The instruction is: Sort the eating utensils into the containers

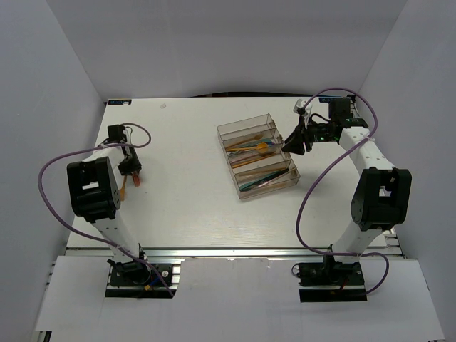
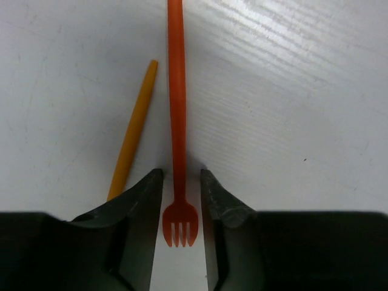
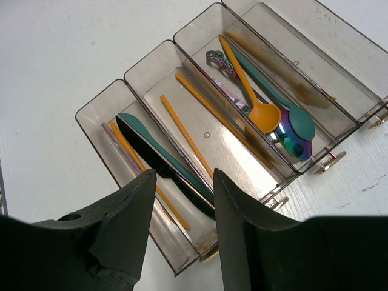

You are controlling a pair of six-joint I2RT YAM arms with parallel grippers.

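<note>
Status: left gripper (image 2: 180, 179) is low over the table (image 2: 291, 91), on its left side and well apart from the tray (image 1: 246, 125). Jaws are apart, straddling an orange fork (image 2: 177, 121). The tines sit between the fingers and the handle runs straight out ahead of the wrist camera. The gap on each side of the fork head is slim, and I can't tell if the fingers touch it. A yellow-orange handle (image 2: 133, 139) lies just beside the fork on the left of that view, angled. Its near end is hidden behind the finger, so the utensil type is unclear.

Right gripper (image 3: 183, 179) hovers at the right end of the tray, jaws apart, not clamped on anything.

Tray contents, from the right wrist view:
- Leftmost compartment: teal knife (image 3: 157, 145) with black knife (image 3: 151, 159) right alongside, plus a thin orange piece by the wall.
- Next compartment: two thin orange sticks (image 3: 185, 136).
- Third compartment: orange spoon (image 3: 267, 115) lying over a teal spoon (image 3: 301, 124) and an iridescent spoon (image 3: 291, 144), with an ornate silver handle (image 3: 219, 60) beside them.
</note>
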